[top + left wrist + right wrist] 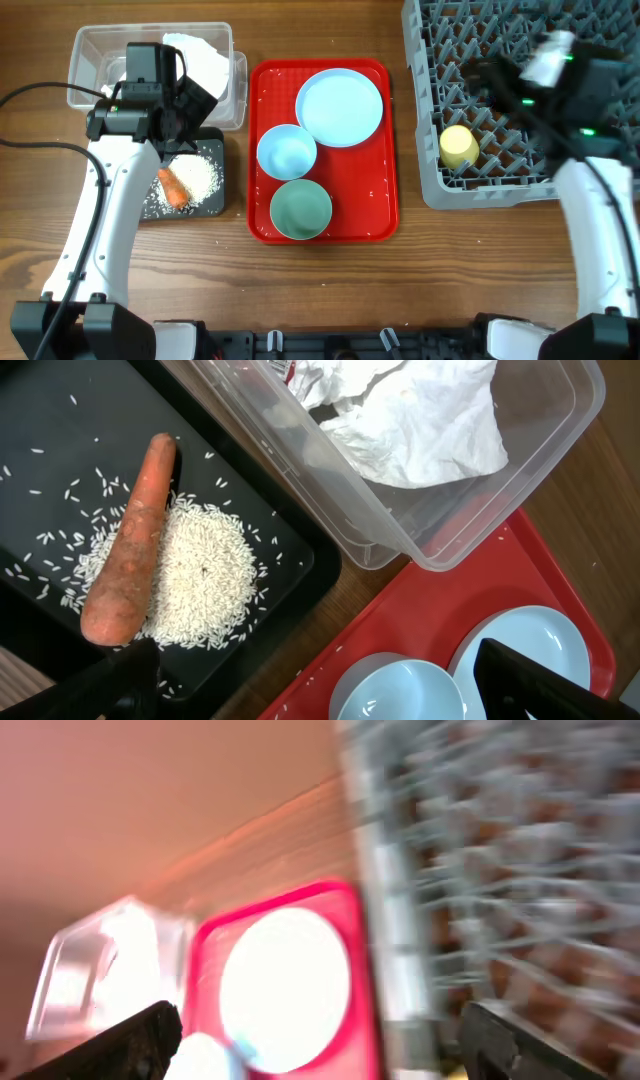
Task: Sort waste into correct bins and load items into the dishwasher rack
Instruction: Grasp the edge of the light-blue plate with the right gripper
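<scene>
Blur over right wrist view, right fingers [140, 1042] spread, left fingers [530, 685] spread, tips cropped.

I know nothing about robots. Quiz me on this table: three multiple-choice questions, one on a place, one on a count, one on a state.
1. Where is the carrot? A in the green bowl; B on rice in the black tray; C on the red tray.
2. How many dishes sit on the red tray? A one; B two; C three.
3. The left hand is: A open, empty; B shut on the carrot; C shut on the plate.
Answers: 1 B, it lies across the rice pile. 2 C, plate, blue bowl, green bowl. 3 A, fingers wide apart, gripping nothing.
</scene>
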